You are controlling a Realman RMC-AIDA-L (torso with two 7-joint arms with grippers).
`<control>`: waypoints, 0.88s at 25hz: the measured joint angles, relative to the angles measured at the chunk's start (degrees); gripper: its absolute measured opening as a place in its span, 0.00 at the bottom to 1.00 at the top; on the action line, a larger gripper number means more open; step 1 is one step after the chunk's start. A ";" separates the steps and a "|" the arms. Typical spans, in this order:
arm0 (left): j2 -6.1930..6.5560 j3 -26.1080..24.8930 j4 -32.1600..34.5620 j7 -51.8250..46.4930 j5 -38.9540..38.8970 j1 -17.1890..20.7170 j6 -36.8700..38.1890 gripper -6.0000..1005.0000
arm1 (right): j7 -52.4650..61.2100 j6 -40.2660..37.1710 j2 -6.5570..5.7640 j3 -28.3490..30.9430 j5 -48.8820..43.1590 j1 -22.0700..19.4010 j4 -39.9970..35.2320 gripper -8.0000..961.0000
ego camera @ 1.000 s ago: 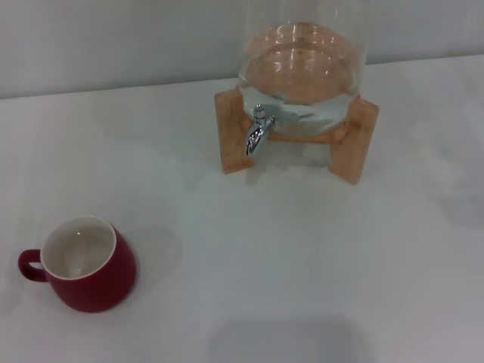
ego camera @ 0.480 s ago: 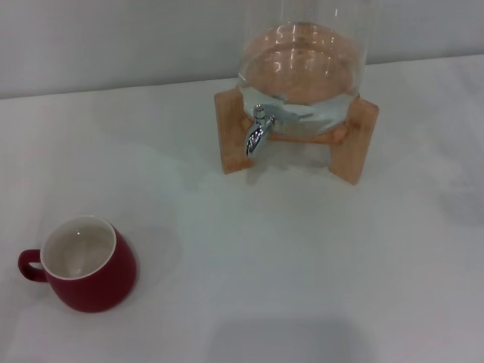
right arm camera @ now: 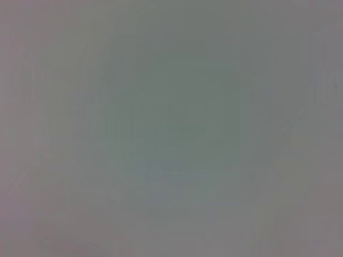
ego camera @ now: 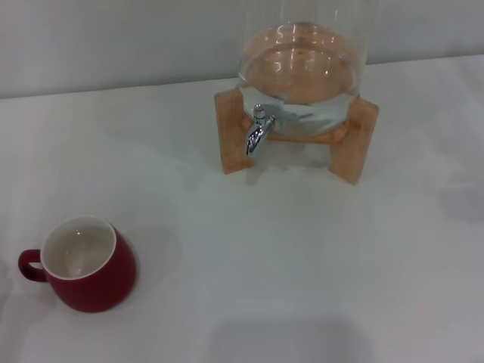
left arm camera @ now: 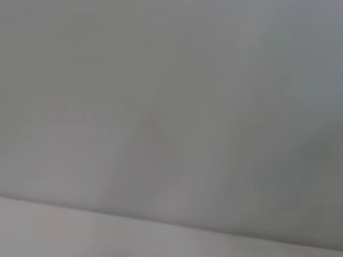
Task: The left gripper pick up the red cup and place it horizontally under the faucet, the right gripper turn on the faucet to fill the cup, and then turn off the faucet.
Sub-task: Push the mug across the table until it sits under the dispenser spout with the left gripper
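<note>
The red cup stands upright on the white table at the near left in the head view, its white inside showing and its small handle pointing left. The faucet, a chrome spigot with its spout curving down, sticks out of the front of a clear glass jar at the back centre. Cup and faucet stand far apart. Neither the left gripper nor the right gripper shows in any view. The right wrist view holds only a plain grey surface; the left also shows a paler surface below an edge.
The jar rests in a wooden stand with legs on both sides of the spigot. A white table stretches between the cup and the stand. A pale wall rises behind the jar.
</note>
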 joint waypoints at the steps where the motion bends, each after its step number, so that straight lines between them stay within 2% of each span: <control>1: 0.00 0.00 -0.43 0.39 0.00 0.10 -0.01 0.76 | -0.01 -0.04 -0.07 0.02 0.00 0.11 0.01 0.66; 22: 0.04 0.00 -6.91 5.62 2.15 0.96 0.38 0.76 | -0.61 -1.65 -0.02 0.86 0.00 1.40 0.06 0.66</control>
